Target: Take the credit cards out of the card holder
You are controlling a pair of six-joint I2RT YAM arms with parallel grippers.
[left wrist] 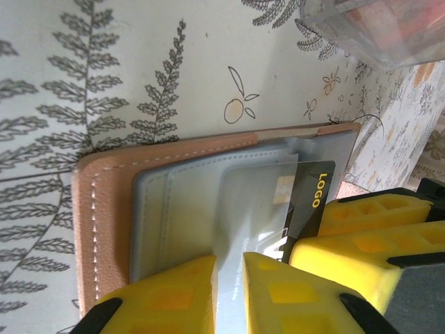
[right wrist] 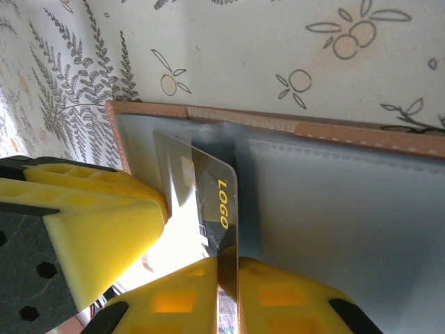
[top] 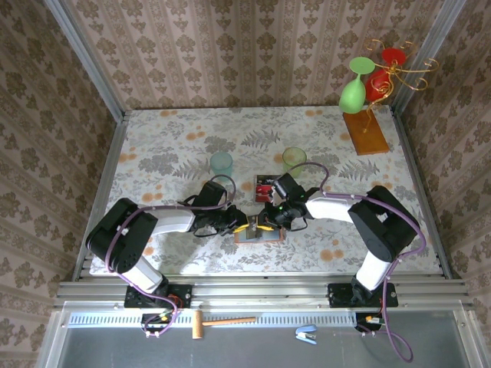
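The card holder (left wrist: 104, 209) lies open on the flowered table, tan leather with grey-blue pockets (right wrist: 334, 209). My left gripper (left wrist: 229, 263) is slightly open over a pale pocket flap at the holder's near edge. A dark credit card (right wrist: 215, 202) printed LOGO sticks partly out of a pocket, and my right gripper (right wrist: 228, 264) is slightly open around its edge. From above, both grippers (top: 244, 227) (top: 266, 222) meet over the holder (top: 259, 234). A clear plastic box with red things in it stands on the table just behind the right gripper.
A teal cup (top: 221, 162) and a green cup (top: 294, 159) stand behind the arms. At the back right is a glass stand on a wooden base (top: 366, 132), with a green glass (top: 353, 92) and a red one hanging from it.
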